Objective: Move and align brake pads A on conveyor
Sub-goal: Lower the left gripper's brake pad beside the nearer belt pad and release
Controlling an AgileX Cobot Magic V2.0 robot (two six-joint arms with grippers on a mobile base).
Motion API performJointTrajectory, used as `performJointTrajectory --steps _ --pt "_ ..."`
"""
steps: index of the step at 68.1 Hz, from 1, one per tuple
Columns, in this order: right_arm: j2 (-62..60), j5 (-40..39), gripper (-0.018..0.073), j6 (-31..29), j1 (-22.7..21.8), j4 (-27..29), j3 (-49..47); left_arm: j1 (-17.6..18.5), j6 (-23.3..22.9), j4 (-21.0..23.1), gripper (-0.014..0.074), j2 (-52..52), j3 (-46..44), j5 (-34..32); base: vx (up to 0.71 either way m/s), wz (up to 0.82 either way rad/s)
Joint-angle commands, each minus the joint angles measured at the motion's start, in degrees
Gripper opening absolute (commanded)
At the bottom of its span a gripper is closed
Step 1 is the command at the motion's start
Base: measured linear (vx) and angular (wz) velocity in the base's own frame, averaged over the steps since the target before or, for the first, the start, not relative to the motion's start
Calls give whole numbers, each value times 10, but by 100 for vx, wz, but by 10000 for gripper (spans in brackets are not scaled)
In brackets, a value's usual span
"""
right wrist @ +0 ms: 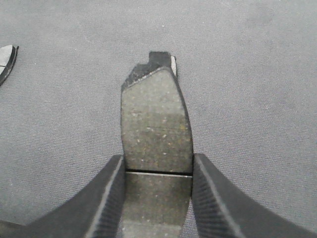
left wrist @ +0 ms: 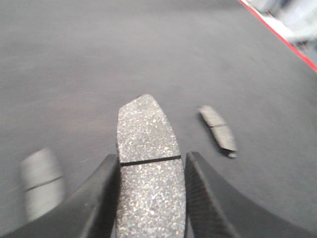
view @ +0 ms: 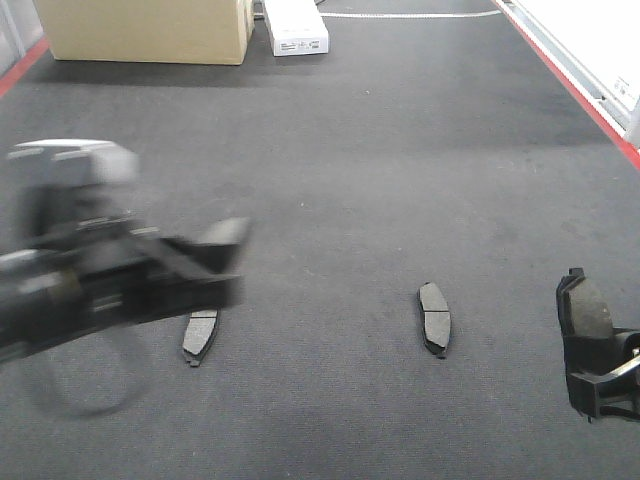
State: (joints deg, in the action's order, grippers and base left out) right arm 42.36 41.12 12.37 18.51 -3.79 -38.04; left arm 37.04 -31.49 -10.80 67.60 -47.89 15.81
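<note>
Left gripper point(left wrist: 151, 198): black fingers point(left wrist: 96, 198) parted only to the width of a speckled dark grey oblong brake pad point(left wrist: 147, 168) with a thin cross groove, pinching it by its long edges; in the front view this gripper point(view: 200, 275) is a motion-blurred mass at middle left. Right gripper point(right wrist: 157, 198): black ribbed fingers point(right wrist: 213, 203) likewise closed against the sides of a second dark grey grooved pad point(right wrist: 156, 134), which projects upward in frame past the fingertips; front view places it at the lower right edge point(view: 585, 315). Two further dark pads lie flat on the wide dark grey carpet-like conveyor belt point(view: 380, 150): one at lower left point(view: 199, 335), just below the left gripper, and one at lower centre point(view: 434, 319), well apart from each other. Red strip point(view: 575, 80) runs along the belt's upper right edge. Tan cardboard box point(view: 150, 28) and small white box point(view: 297, 30) stand at the top of frame.
</note>
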Motion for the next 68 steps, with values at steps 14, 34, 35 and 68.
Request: performJointTrajectory --steps 14,34,35,68 --pt "-4 -46 25 -3 0 -4 -18 18 3 45 114 173 -137 -33 0 0" --pt "-4 -46 25 -3 0 -4 -18 -42 -68 78 130 283 -151 -63 0 0" --pt "-4 -46 25 -3 0 -4 -18 -45 -72 78 130 288 -151 -64 0 0" --pt "-4 -46 25 -3 0 -4 -18 -45 -118 78 239 360 -151 -86 0 0"
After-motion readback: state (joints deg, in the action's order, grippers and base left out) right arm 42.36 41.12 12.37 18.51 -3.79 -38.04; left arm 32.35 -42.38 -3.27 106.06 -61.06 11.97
